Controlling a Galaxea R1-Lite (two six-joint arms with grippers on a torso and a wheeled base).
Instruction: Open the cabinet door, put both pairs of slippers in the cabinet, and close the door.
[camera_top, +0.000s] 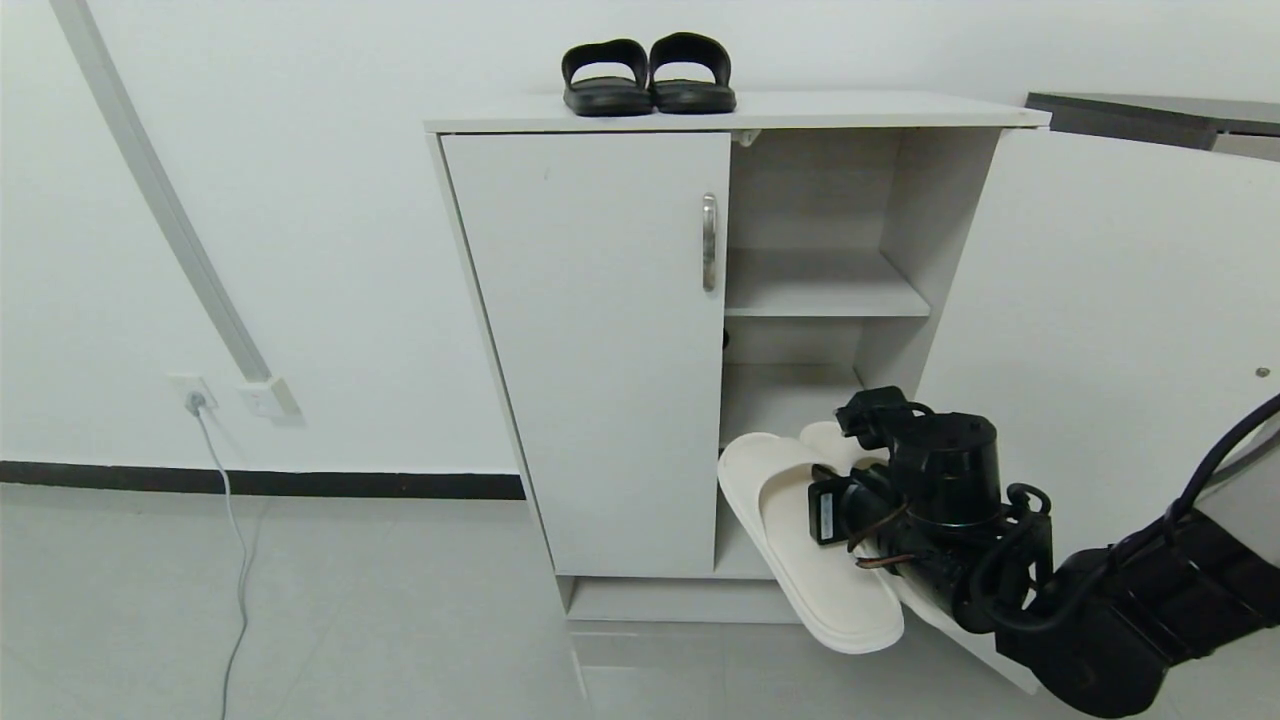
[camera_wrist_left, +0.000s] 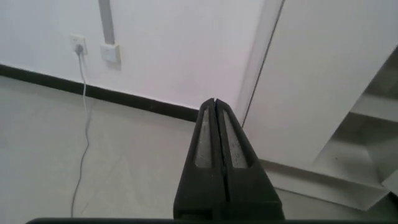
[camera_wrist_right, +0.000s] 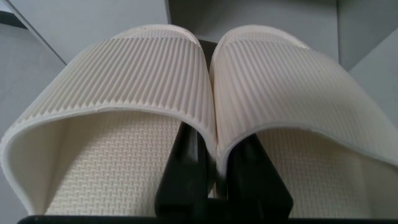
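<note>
While right gripper (camera_wrist_right: 214, 180) is clamping white slippers (camera_top: 800, 540) by adjoining straps outside cabinet (camera_top: 590, 350) lower bay, toes are risking catching shelf (camera_top: 790, 395) edge, twisting pair loose. Left gripper (camera_wrist_left: 214, 143) is hanging closed, empty.

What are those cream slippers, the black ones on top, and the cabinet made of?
Cream slippers: probably soft foam or rubber; matte, with moulded ribs on the straps and an embossed footbed. Black slippers: likely similar moulded rubber or foam, smooth and slightly glossy. Cabinet: looks like laminated board, with flat matte white panels; its handle seems metal, judging by the silvery sheen.
</note>
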